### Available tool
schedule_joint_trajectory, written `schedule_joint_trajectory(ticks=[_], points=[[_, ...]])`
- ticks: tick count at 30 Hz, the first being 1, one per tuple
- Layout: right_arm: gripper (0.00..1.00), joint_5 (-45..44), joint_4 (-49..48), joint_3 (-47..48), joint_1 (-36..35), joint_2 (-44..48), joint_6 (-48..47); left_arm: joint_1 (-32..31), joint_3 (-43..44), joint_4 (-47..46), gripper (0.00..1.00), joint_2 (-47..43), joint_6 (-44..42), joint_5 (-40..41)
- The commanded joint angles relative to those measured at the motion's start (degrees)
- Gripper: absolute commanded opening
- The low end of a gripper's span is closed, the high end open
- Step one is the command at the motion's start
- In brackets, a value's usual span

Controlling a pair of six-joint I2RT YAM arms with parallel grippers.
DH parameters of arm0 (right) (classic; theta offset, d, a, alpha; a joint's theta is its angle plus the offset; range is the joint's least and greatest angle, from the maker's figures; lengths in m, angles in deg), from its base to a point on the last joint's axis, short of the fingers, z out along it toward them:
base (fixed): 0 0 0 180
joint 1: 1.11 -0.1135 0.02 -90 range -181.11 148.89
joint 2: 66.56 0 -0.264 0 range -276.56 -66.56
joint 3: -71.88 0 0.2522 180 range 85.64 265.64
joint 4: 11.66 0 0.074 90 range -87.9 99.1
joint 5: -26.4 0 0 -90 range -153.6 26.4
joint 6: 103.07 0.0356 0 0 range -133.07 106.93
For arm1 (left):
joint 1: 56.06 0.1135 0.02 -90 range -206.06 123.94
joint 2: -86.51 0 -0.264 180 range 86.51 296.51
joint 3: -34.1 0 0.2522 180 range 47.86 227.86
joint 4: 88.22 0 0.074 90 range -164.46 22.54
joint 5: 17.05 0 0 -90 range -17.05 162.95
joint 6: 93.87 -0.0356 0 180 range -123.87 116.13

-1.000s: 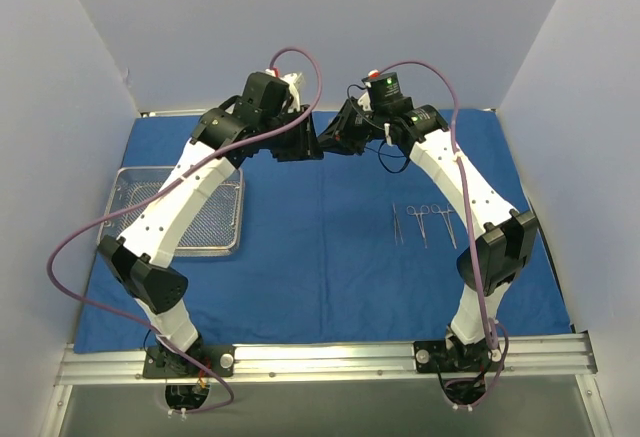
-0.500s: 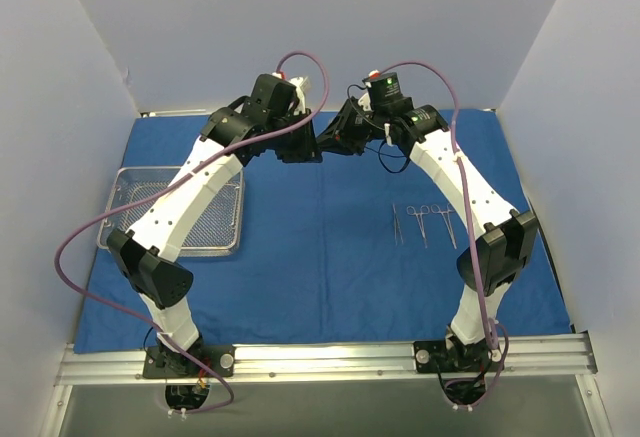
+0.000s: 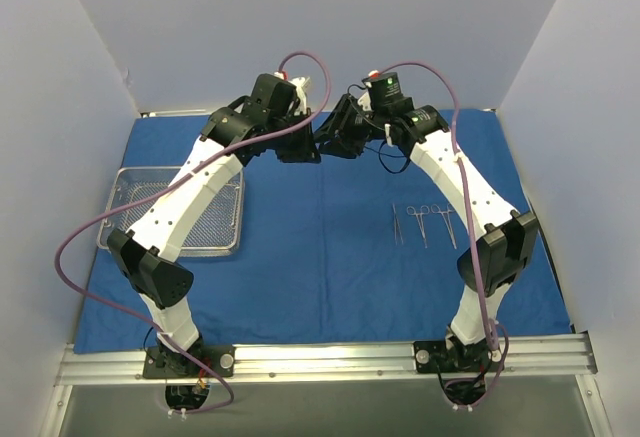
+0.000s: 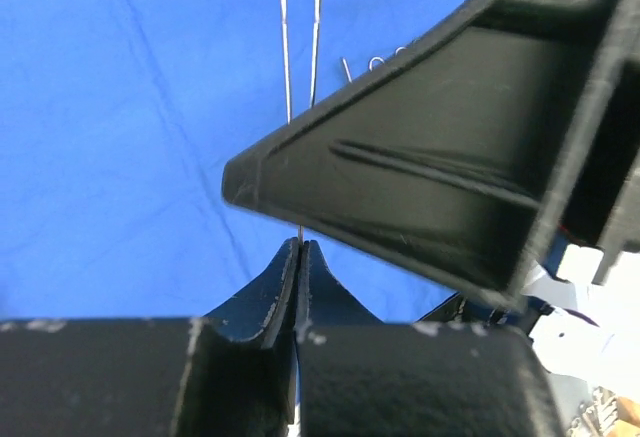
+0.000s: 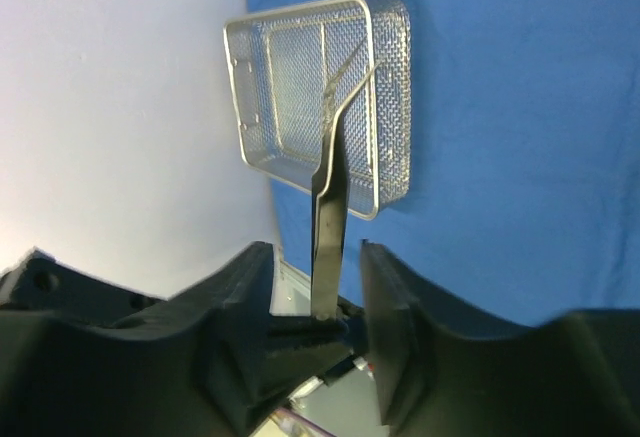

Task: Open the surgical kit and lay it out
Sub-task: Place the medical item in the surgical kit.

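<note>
The royal-blue cloth (image 3: 330, 267) lies spread over the table. The wire-mesh tray (image 3: 175, 212) sits on its left side and also shows in the right wrist view (image 5: 290, 87). Three steel instruments (image 3: 420, 225) lie side by side on the cloth at the right. My left gripper (image 3: 311, 143) is shut on a pair of steel tweezers (image 5: 330, 197) and holds them in the air at the back centre. In the left wrist view (image 4: 300, 247) the tweezers' thin prongs (image 4: 285, 47) point away. My right gripper (image 3: 336, 141) faces it, open (image 5: 315, 249), one jaw on each side of the tweezers.
Grey walls close in the back and both sides. A metal rail (image 3: 330, 357) carries both arm bases at the near edge. Purple cables loop over both arms. The right gripper's finger (image 4: 430, 157) fills much of the left wrist view.
The left arm has shifted slightly right. The right gripper has closed in on the left gripper, so its jaws now stand around the tweezers.
</note>
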Motion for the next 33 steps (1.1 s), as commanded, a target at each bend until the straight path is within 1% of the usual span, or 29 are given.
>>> schedule_joint_trajectory(ticks=[1,3,4,7,8,9,11,12,13,14,15,16,17,19,21,23,25,26,27,29,30,31,32,33], points=[[0.42,2.8,-1.6,-0.9,1.8,3.9,-1.2,0.8,0.3,0.1,0.02,-3.0,-2.8,-0.9],[0.47,5.0,-1.0,-0.9,3.4,3.7,-4.4,1.7,-3.8,0.2,0.02,-6.5,-3.4,-1.7],[0.48,6.7,0.6,-0.8,4.2,3.5,-6.2,3.1,-5.5,0.2,0.02,-7.7,-3.3,-2.4],[0.5,10.3,2.7,-0.5,6.5,3.7,-15.1,6.4,-13.6,-1.3,0.02,-13.1,-3.7,-9.4],[0.5,11.3,3.1,-0.5,7.2,3.8,-17.5,7.3,-15.7,-1.9,0.02,-14.4,-3.9,-14.0],[0.5,12.4,3.4,-0.4,7.4,4.3,-22.7,8.0,-19.5,-2.7,0.02,-16.8,-4.6,-16.5],[0.5,16.0,3.0,-0.9,7.4,5.2,-28.1,9.1,-22.6,-2.9,0.02,-18.7,-5.9,-20.9],[0.5,17.6,1.6,-1.3,7.1,6.3,-33.5,9.1,-24.5,-2.0,0.02,-19.8,-7.8,-24.6],[0.49,19.1,1.6,-1.3,6.7,6.8,-36.4,9.1,-24.9,-0.7,0.02,-20.0,-9.1,-25.6],[0.49,20.5,1.9,-1.0,4.7,7.1,-39.2,8.4,-25.2,0.6,0.02,-20.4,-10.4,-26.3],[0.49,20.6,3.9,0.6,3.2,7.2,-45.0,7.9,-25.4,3.3,0.02,-20.5,-12.3,-26.4],[0.49,20.8,4.7,1.5,1.2,7.1,-47.5,7.4,-25.7,4.4,0.02,-20.7,-13.1,-26.9],[0.49,21.5,5.0,2.0,-2.6,7.2,-49.8,6.3,-26.0,5.1,0.02,-21.0,-13.8,-27.4],[0.49,22.7,1.9,0.3,-5.4,8.6,-51.8,5.5,-27.3,5.9,0.02,-21.7,-14.6,-28.7],[0.49,23.2,-2.1,-2.7,-7.0,10.9,-51.6,5.3,-28.6,5.2,0.02,-23.4,-14.4,-30.0],[0.49,25.6,-5.2,-4.8,-7.2,12.6,-50.8,5.4,-30.1,5.3,0.02,-24.3,-14.4,-30.4],[0.49,27.4,-4.2,-5.7,-7.0,13.3,-51.2,5.2,-30.7,5.0,0.02,-25.0,-14.6,-32.1],[0.47,28.2,-3.1,-5.7,-7.1,13.3,-52.7,5.2,-31.3,4.7,0.02,-25.7,-14.6,-32.9],[0.46,27.3,0.2,-5.4,-7.1,13.2,-53.7,5.2,-31.6,4.1,0.02,-26.0,-14.4,-33.4],[0.44,25.6,2.6,-6.5,-7.1,14.2,-55.3,5.2,-32.5,3.8,0.02,-26.8,-13.9,-33.8],[0.44,24.4,2.5,-7.4,-7.1,16.2,-55.3,5.2,-33.1,3.1,0.02,-27.0,-13.1,-34.0],[0.44,20.1,1.9,-8.4,-7.2,17.6,-55.3,5.4,-33.8,2.3,0.02,-27.2,-12.2,-34.5],[0.43,17.9,-1.4,-11.6,-7.2,19.1,-54.4,5.5,-35.3,0.1,0.02,-27.2,-10.9,-36.5],[0.43,16.3,-3.3,-13.8,-7.3,22.5,-53.8,5.8,-35.9,-1.1,0.02,-27.1,-7.8,-38.3]])
